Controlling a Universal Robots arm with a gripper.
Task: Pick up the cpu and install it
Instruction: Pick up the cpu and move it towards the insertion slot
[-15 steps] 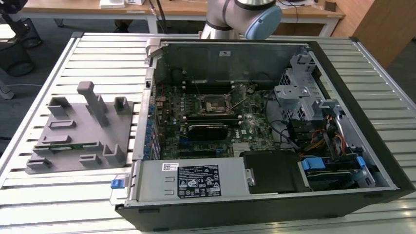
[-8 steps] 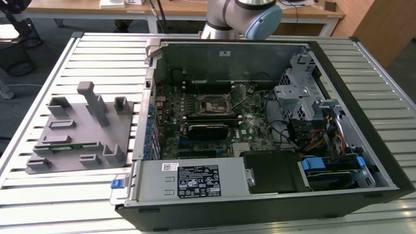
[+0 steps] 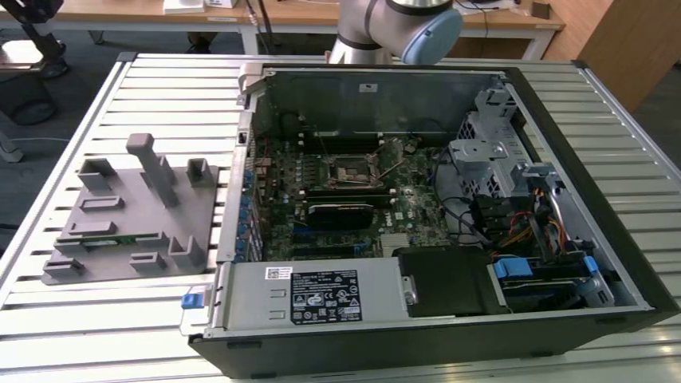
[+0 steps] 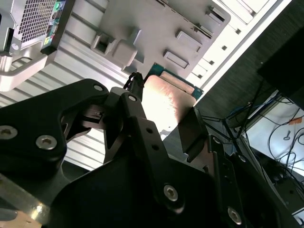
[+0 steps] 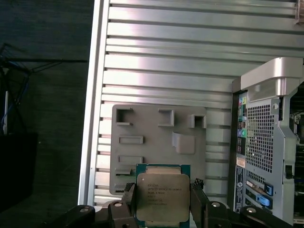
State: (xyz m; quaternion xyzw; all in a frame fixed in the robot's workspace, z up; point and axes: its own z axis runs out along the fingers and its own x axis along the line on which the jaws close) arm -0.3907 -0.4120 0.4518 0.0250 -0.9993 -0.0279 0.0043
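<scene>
The cpu (image 5: 163,194) is a flat square chip with a silver-grey metal top and a thin green rim. My gripper (image 5: 163,203) is shut on it, one black finger (image 5: 128,199) against each side edge. The chip hangs well above the grey parts holder (image 5: 159,137) on the slatted table. The second wrist view has the cpu (image 4: 166,97) catching the light inside the gripper (image 4: 166,118), with the holder (image 4: 156,28) beyond it. In the exterior view the open computer case (image 3: 426,199) lies on its side, its processor socket (image 3: 356,169) in the middle of the motherboard. The arm (image 3: 394,28) stands behind the case.
In the exterior view the grey holder (image 3: 127,211) lies on the table to the left of the case, with a green memory stick (image 3: 117,237) in it. Drive cages and cables (image 3: 532,231) fill the case's right side, and the power supply (image 3: 319,295) fills its front.
</scene>
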